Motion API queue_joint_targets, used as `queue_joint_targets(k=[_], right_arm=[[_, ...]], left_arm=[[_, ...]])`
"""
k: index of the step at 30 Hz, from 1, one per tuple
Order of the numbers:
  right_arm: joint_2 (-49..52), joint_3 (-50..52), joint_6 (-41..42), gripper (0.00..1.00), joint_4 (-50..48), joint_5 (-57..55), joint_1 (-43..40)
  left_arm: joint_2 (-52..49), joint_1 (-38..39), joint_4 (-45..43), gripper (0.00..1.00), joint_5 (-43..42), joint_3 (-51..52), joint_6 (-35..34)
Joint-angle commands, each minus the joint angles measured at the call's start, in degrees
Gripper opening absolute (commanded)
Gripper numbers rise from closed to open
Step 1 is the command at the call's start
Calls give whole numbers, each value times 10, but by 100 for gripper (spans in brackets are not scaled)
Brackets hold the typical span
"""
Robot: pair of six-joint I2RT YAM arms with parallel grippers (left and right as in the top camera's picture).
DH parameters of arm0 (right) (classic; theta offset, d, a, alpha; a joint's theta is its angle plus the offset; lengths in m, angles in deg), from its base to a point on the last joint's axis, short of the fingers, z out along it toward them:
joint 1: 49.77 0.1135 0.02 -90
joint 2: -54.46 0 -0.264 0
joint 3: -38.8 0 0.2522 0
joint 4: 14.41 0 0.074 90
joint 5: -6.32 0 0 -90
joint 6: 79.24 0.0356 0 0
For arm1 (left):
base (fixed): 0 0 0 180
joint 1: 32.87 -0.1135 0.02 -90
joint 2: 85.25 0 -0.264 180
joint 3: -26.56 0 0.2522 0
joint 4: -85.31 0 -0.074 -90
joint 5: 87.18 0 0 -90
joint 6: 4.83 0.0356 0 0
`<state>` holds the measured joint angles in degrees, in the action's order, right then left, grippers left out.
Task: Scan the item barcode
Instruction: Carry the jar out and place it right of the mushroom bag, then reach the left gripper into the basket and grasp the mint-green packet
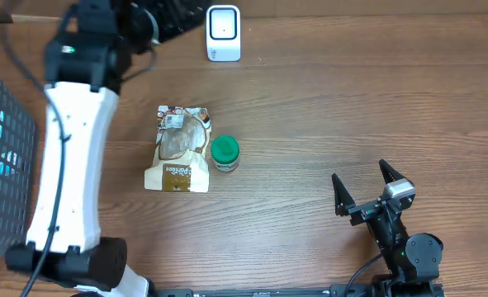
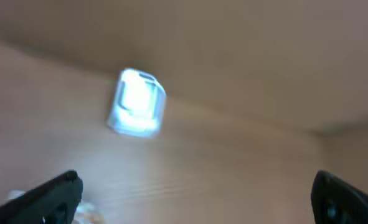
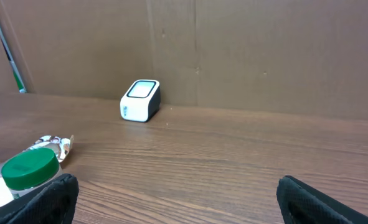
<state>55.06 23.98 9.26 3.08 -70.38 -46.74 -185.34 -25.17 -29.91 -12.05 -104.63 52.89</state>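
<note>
Snack pouch (image 1: 177, 150) apart from both wide-open, empty jaws.

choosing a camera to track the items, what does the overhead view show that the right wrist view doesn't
Only the overhead view: the dark wire basket at the table's left edge, the left arm, and the whole snack bag lying flat.
Only the right wrist view: the brown wall behind the table, seen from low down.
Both: the white scanner, the green-lidded jar beside the bag, the bag's crinkled top end, and the wooden table.
</note>
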Motion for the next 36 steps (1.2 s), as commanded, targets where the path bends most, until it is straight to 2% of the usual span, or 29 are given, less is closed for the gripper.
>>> queue_joint_targets(k=[1,3,7,11,13,17,19,21,22,23,27,36], right_arm=[[-4,6,1,100,-3,1,-1],[-4,6,1,100,-3,1,-1],[-4,6,1,100,-3,1,-1],[-4,6,1,100,-3,1,-1],[-4,6,2,100,-3,1,-1],[-4,6,1,100,-3,1,-1],[-4,6,1,100,-3,1,-1],[-4,6,1,100,-3,1,-1],[-4,6,1,100,-3,1,-1],[-4,6,2,100,-3,1,-1],[-4,6,1,100,-3,1,-1],[-4,6,1,100,-3,1,-1]], left_arm=[[10,-41,105,100,248,-180,158],[10,-80,198,100,340,-253,171],[10,-162,309,100,397,-278,170],[8,-267,376,100,392,-257,138],[8,-307,377,100,378,-242,136],[8,-406,358,91,293,-215,136],[7,-439,353,81,274,-206,136],[4,-466,346,64,274,-200,136],[3,-476,343,51,274,-198,134],[-3,-495,340,4,275,-195,112],[-27,-533,336,4,272,-195,77],[-173,-540,312,4,265,-195,76]])
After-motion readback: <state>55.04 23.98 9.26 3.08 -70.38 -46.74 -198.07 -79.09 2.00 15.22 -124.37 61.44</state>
